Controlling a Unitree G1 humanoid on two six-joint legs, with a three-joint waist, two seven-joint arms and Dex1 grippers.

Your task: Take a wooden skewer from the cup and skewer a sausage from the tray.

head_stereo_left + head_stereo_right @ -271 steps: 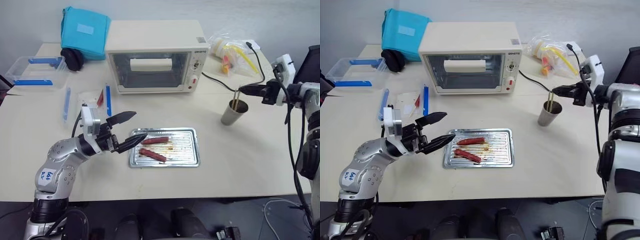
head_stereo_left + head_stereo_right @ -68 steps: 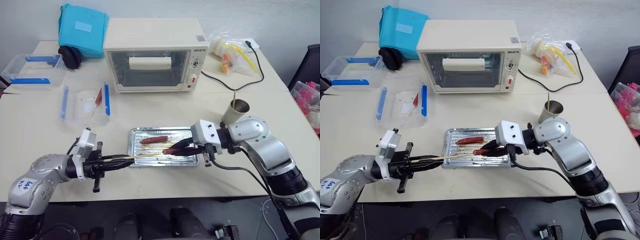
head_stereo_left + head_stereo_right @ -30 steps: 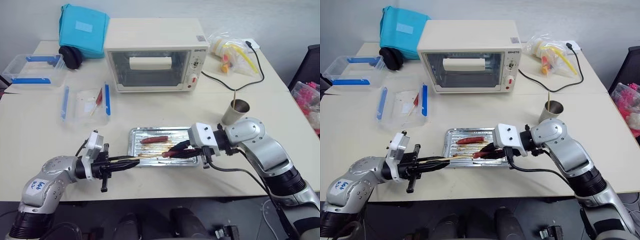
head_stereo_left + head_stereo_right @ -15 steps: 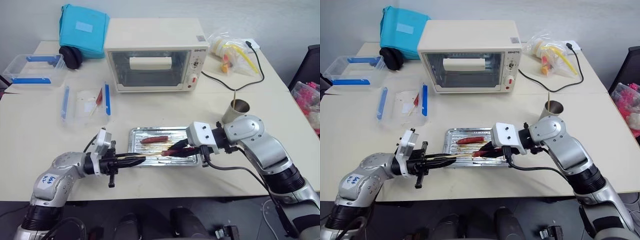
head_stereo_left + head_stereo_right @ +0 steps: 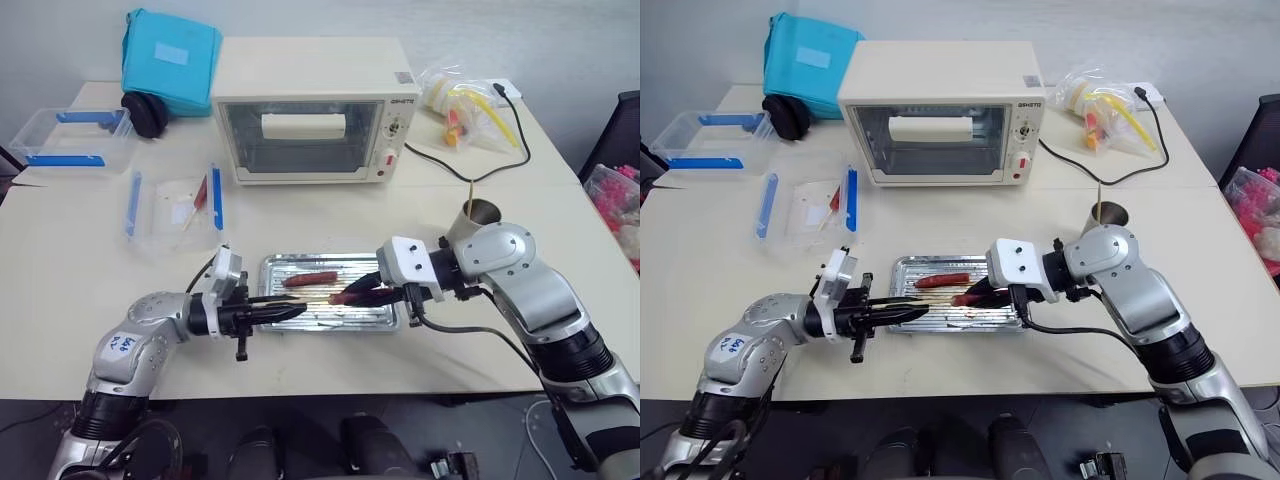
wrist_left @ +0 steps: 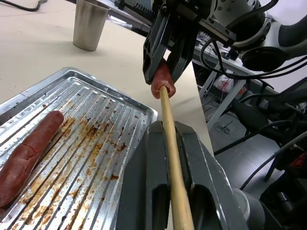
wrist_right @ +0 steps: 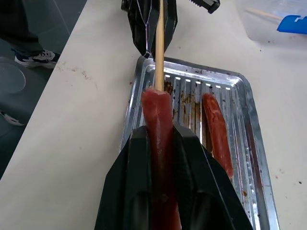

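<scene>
Fingers (image 6: 158,172) of the left gripper (image 5: 283,312) are pressed together on the wooden skewer (image 6: 169,134), a thin pale round stick held level over the near left edge of the tray (image 5: 380,322). Its tip is seen entering the end of the sausage (image 7: 160,139), a smooth dark reddish-brown cylinder pinched between the black fingers (image 7: 139,191) of the right gripper (image 5: 362,296), just above the tray's right half. A lighter red sausage (image 5: 309,279) lies on the ribbed, shiny metal bottom, which is streaked with brown grease. Bare pale table (image 5: 60,260) is left open to both sides of the tray, and only a narrow strip separates it from the table's front edge. The cup (image 5: 473,222), dull grey metal and cylindrical, stands behind the right arm with another stick in it. On the cream toaster oven (image 5: 310,105), small print cannot be read.
</scene>
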